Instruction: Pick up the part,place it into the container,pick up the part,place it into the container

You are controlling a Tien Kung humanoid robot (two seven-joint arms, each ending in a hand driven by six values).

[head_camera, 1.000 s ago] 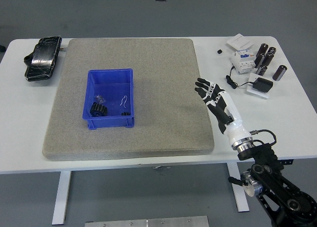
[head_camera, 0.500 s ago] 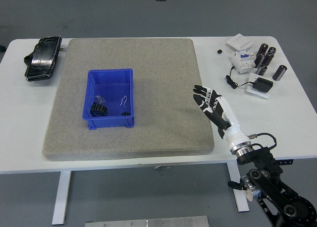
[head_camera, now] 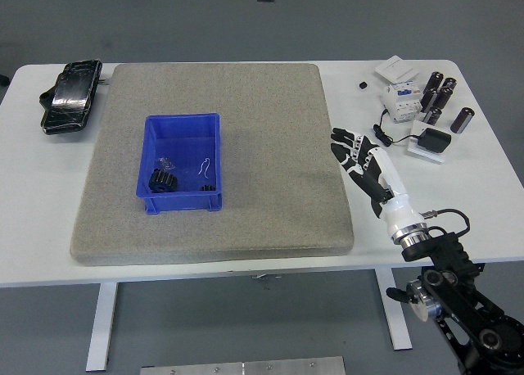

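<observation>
Reaching in from the lower right corner, the right hand (head_camera: 359,156) is held over the right edge of the grey mat (head_camera: 270,97), its fingers (head_camera: 341,137) spread and nothing gripped between them. Bare white table (head_camera: 483,203) is seen to the right of the wrist, and a wide stretch of open mat is left between the hand and the blue bin (head_camera: 181,163), which is set on the left half of the mat, well apart from the hand. Inside the bin, a black gear (head_camera: 162,180) is seen at the near left corner, a smaller black part (head_camera: 208,188) lies against the near wall, and a thin bent wire (head_camera: 206,166) and a small clear piece (head_camera: 166,161) are also made out, though their exact shape is too fine to be told. The far right corner of the table is crowded: a white box (head_camera: 392,69), a white switch unit (head_camera: 402,100), a cluster of dark cylinders (head_camera: 437,98), a black adapter (head_camera: 431,138) on a white block with its cable trailing toward the hand, and a tiny black piece (head_camera: 362,85). Which of these touch one another cannot be fully judged. At the far left corner a black wrapped bundle (head_camera: 70,97) is laid just beside the mat's edge. The arm's base is cut off by the picture's lower edge.
</observation>
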